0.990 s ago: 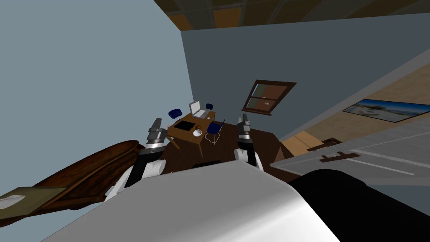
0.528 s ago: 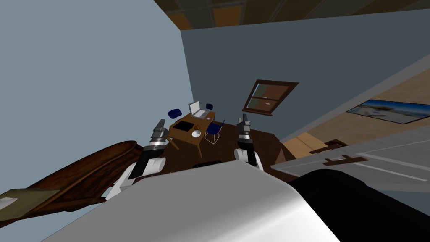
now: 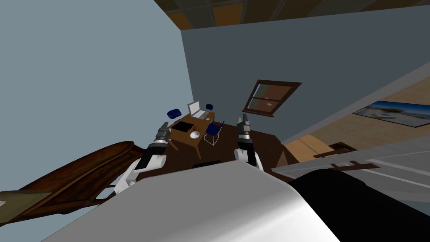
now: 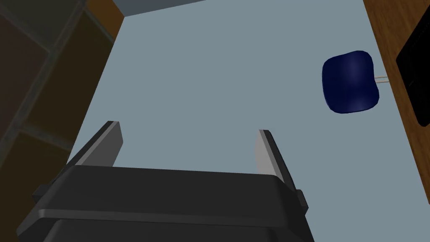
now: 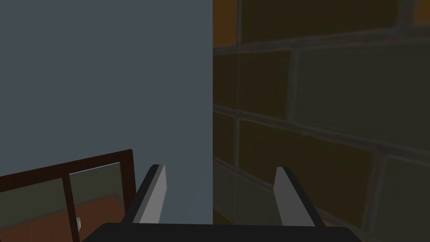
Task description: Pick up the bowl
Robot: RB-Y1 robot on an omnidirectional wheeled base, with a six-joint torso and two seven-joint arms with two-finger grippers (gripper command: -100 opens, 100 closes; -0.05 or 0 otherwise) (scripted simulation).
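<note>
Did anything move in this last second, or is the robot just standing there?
The left gripper swung a little toward the table that bears the bowl, fingers open, grasping nothing. The whole view also shifted slightly, so my head moved. The right gripper stayed raised and open, and the bowl stayed on the table.

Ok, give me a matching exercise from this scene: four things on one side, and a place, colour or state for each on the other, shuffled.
Things:
1. bowl
2. laptop
3. window
4. left hand

Descriptions:
A. open, holding nothing
B. far end of the table, lid up
C. near end of the table, beside a black mat
D. dark brown frame, on the wall

Pairs: 1-C, 2-B, 3-D, 4-A
</note>
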